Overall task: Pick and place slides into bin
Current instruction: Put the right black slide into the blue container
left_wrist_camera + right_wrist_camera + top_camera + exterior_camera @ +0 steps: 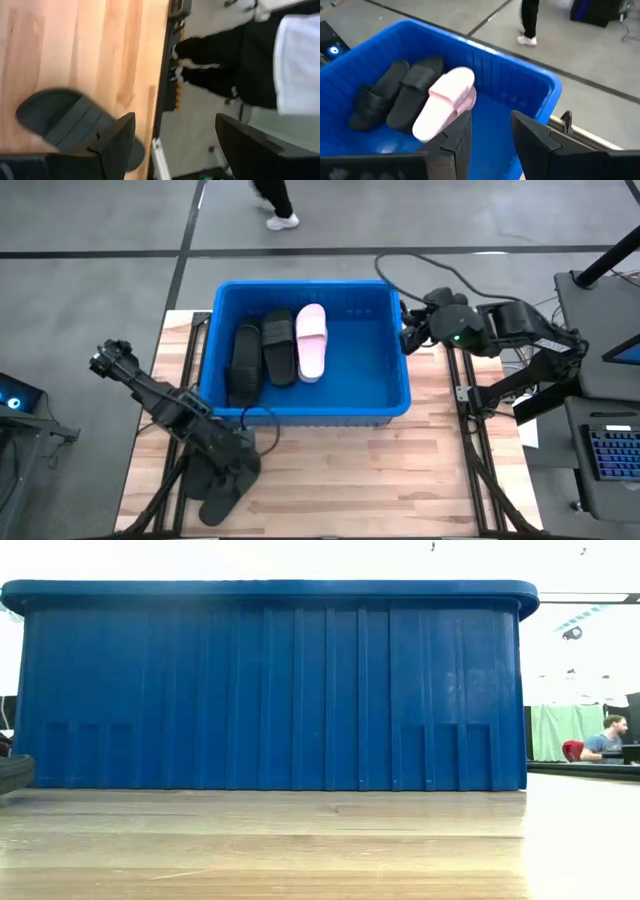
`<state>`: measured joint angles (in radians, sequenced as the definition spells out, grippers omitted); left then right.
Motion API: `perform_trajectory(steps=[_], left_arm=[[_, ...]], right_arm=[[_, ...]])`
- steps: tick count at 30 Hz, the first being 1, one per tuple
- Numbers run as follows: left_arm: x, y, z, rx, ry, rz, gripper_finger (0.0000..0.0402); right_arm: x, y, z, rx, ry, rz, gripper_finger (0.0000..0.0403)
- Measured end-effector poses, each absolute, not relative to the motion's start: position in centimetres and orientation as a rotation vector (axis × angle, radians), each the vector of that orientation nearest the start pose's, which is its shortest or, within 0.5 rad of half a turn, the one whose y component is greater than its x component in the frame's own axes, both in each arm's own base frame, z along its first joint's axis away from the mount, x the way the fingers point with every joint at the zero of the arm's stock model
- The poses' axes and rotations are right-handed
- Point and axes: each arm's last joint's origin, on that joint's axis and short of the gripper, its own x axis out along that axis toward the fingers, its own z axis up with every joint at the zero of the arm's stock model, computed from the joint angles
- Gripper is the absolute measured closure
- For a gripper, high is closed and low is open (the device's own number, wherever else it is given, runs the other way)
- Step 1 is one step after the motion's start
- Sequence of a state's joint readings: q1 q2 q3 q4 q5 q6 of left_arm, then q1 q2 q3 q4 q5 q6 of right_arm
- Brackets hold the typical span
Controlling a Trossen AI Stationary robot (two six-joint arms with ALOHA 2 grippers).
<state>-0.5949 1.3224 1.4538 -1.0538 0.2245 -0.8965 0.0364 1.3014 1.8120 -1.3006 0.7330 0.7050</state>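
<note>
Below the left claw [222, 480]: one black slide [218, 505] lies flat on the counter [360, 480], just beside and partly under the fingers; it is the only slide seen outside the bin.
Left claw state: released, fingers spread wide with nothing between them; in the left wrist view the slide sits beside one finger, not inside the gap.
Left arm pose: stretched low across the counter's near left corner, elbow out past the counter edge, wrist tipped down toward the slide.
Likely reason for the pose: the claw appears set for a pick, yet the gap looks past the counter edge to the floor, so it probably needs shifting over the strap first.
Beyond the left claw: the bin [395, 412] stands on the far half of the counter, close enough for a short lift over its rim.
Right claw [404, 338]: part open and empty, hovering just above the bin's right rim.
Ahead of the right claw: two black slides [262, 350] and a stacked pair of pink slides [311, 342] lie side by side on the bin floor at the far end from it.
Right arm pose: folded in from the right side, waiting clear of the left arm's path.
</note>
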Motion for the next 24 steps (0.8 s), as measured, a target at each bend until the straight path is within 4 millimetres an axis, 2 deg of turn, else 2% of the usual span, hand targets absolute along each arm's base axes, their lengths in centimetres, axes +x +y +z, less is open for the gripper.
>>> perform_trajectory(steps=[5, 10, 18, 24], left_arm=[[18.8, -15.6, 36.8, -0.469, 1.217, -0.31, 0.0146], [17.7, -16.9, 35.4, -0.387, 1.241, -0.318, 0.0168], [16.6, -18.8, 31.2, -0.383, 1.31, -0.316, 0.0184], [16.3, -18.6, 28.4, -0.352, 1.353, -0.195, 0.0185]], right_arm=[[20.3, -1.2, 45.4, 0.397, 0.485, -0.906, 0.0275], [20.4, -1.1, 45.2, 0.443, 0.469, -0.921, 0.0275], [20.4, -1.0, 45.3, 0.466, 0.446, -0.924, 0.0275], [20.7, -1.0, 45.2, 0.468, 0.442, -0.922, 0.0275]])
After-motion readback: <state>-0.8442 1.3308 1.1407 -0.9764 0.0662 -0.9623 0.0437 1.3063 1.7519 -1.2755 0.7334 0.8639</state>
